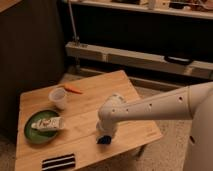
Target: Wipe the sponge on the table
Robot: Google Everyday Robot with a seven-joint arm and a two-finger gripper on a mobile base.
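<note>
The table (85, 112) has a light wood-plank top and fills the middle of the camera view. My gripper (105, 137) points down at the table's front middle, at the end of the white arm that comes in from the right. It is shut on the sponge (103, 140), a small dark block held above the wood just under the wrist. The wrist housing hides most of the fingers.
A clear cup (58, 97) stands at the left, with a small orange stick (74, 90) beyond it. A green plate (31, 135) holds a white packet (47, 123). A flat black striped rectangle (58, 161) lies at the front edge. A long pale shelf (140, 57) runs behind.
</note>
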